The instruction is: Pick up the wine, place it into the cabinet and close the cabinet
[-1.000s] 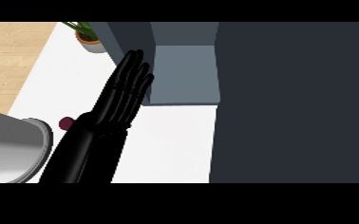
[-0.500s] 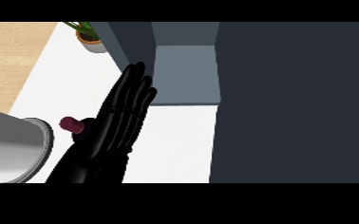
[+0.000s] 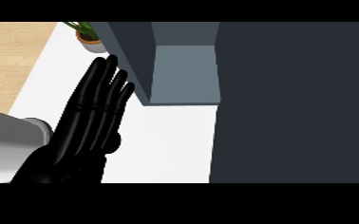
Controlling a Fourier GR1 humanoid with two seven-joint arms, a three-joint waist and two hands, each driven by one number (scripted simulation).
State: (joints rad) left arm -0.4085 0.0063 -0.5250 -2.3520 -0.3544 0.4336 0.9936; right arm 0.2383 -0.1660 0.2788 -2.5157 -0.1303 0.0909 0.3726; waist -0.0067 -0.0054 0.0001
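Head view: the left hand [image 3: 88, 123] lies flat over the white worktop [image 3: 168, 142], fingers straight and together, holding nothing. Its fingertips reach up beside the left wall of the open cabinet [image 3: 184, 73], close to that wall, though contact cannot be read. Half a second ago the wine's dark-red top showed at the hand's left edge — now the hand has slid over that spot and the wine's top is out of sight, probably hidden beneath it, though the bottle's dark base still shows at the hand's right edge. Nothing stands in the cabinet's compartment, so the pick-up looks not yet done. A large dark panel [image 3: 288, 104], likely the cabinet door, fills the right side. A potted plant [image 3: 88, 35] sits at the upper left. The right hand does not show.
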